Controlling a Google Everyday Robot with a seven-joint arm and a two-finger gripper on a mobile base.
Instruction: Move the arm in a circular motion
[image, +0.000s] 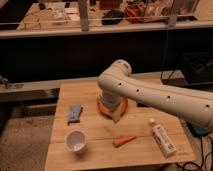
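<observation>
The cream-white arm (160, 95) reaches in from the right edge, its thick tubular segment dotted with small dark holes. Its bulbous elbow joint (114, 80) hangs over the middle of the wooden table (95, 155). From the elbow the arm turns down to the gripper (117, 116), which hangs well above the table, over an orange bowl (104, 108).
On the table lie a blue cloth (75, 113) at the left, a white cup (76, 140) at the front left, an orange carrot (124, 141) in front, and a white bottle (161, 137) lying at the right. A dark counter with a railing runs behind.
</observation>
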